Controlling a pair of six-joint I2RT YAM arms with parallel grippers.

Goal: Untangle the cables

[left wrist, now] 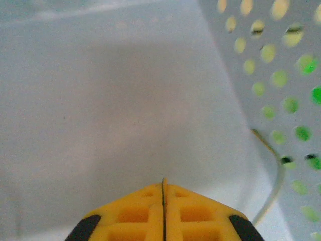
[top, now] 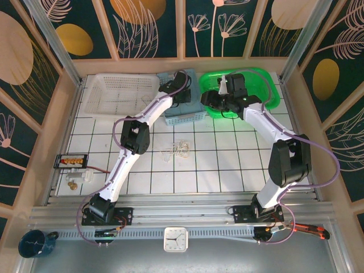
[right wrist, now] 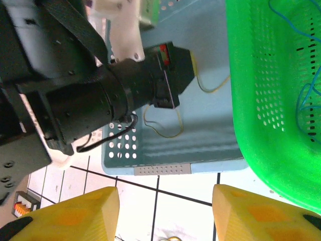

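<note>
**Two arms over the baskets, cables spread across three places.** The left arm (top: 133,136) is seen stretched from its base at the near edge of the table (top: 227,170). It is bent at the elbow and angled toward the far side, with its wrist inside the light blue basket (top: 187,118). In the left wrist view the left jaws are shown pressed together with nothing between them, just above the basket's pale floor. A yellowish-beige cable (left wrist: 273,175) is seen along the foot of the perforated wall to their right, apart from them.

The right arm (top: 287,162) is folded at the elbow and extended up the table and leftward. Its wrist is held over the near-left part of the green basket (top: 267,85). The right jaws are spread wide and empty. They are pointed past the blue basket's near edge, where the left arm's black wrist is seen above loops of the yellowish-beige cable.

A blue cable (right wrist: 299,103) is seen inside the green basket. A small pale tangle of cables (top: 177,149) is seen lying on the white tiles mid-table, between the two arms and well apart from both sets of jaws. A white basket (top: 114,94) is placed at the far left.
</note>
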